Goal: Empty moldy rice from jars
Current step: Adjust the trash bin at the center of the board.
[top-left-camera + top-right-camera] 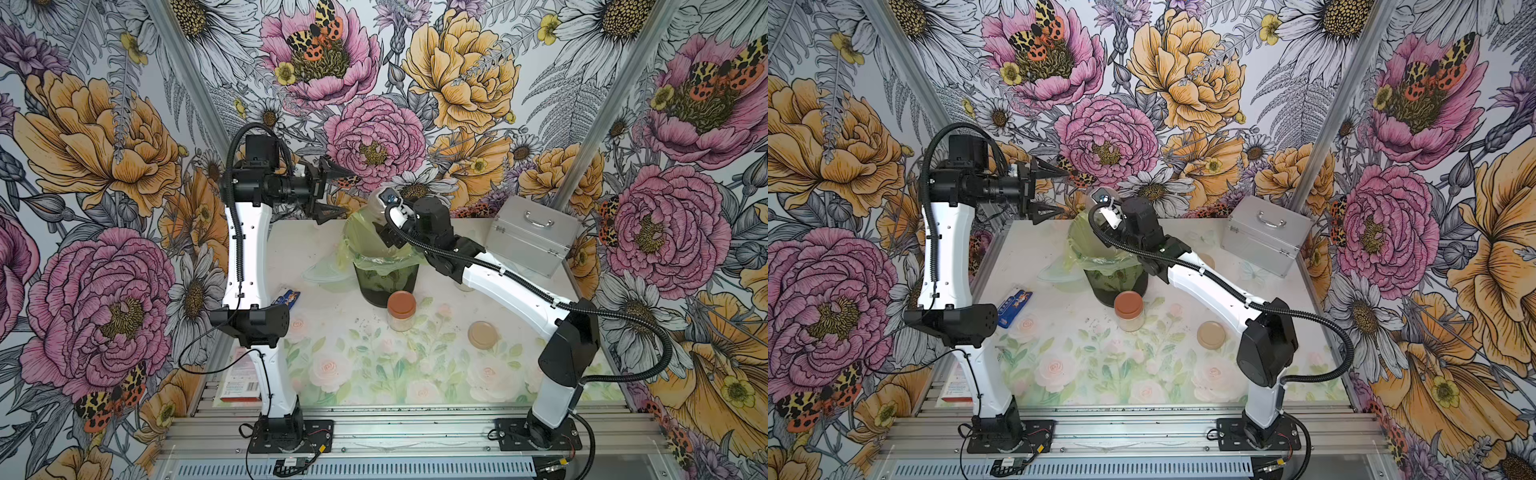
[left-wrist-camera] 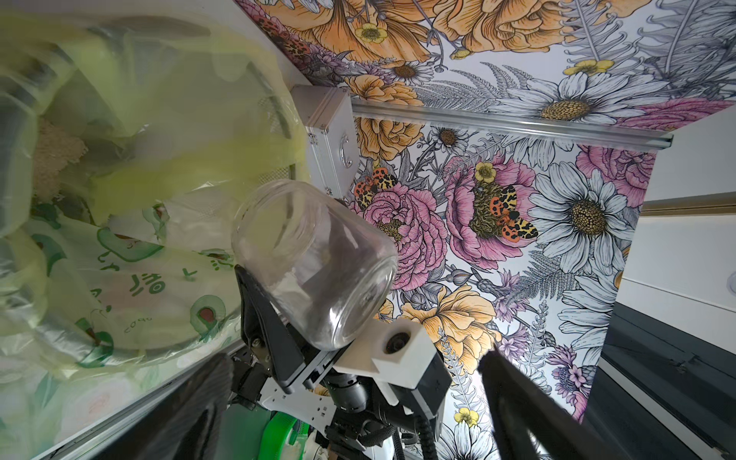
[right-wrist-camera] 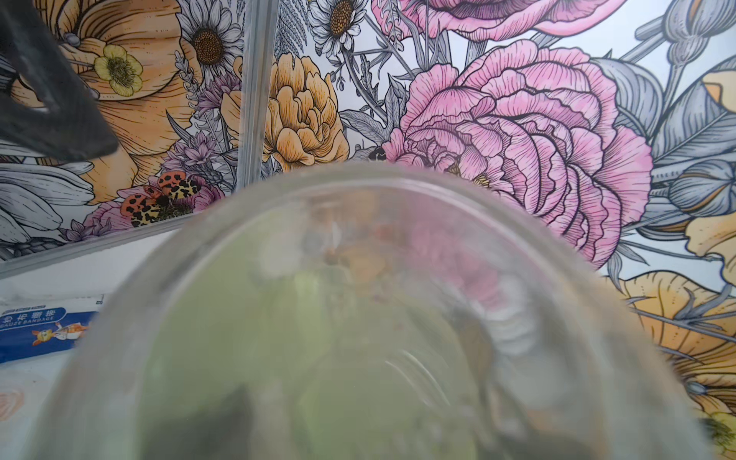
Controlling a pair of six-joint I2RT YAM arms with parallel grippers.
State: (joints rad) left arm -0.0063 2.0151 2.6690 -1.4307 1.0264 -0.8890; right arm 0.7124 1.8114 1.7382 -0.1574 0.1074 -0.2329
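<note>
My right gripper [image 2: 314, 294] is shut on a clear glass jar [image 2: 302, 239] that looks empty. It holds the jar tilted over the dark bin [image 1: 386, 286], mouth towards the yellow-green bag [image 1: 359, 232]. The glass fills the right wrist view and hides those fingers. A pale grainy mass of rice [image 2: 55, 155] lies inside the bag. A second jar [image 1: 401, 311] with a reddish-brown lid stands upright on the table in front of the bin, rice inside. A third, beige-lidded jar [image 1: 1205, 260] peeks out behind the right arm. My left gripper [image 1: 343, 191] hangs open and empty, raised left of the bin.
A loose beige lid [image 1: 483, 334] lies flat on the table [image 1: 374, 374] near the right arm. A silver metal case [image 1: 530, 237] stands at the back right. A blue bandage pack [image 1: 289, 300] lies by the left arm. A red and white box [image 1: 241, 380] sits at the front left.
</note>
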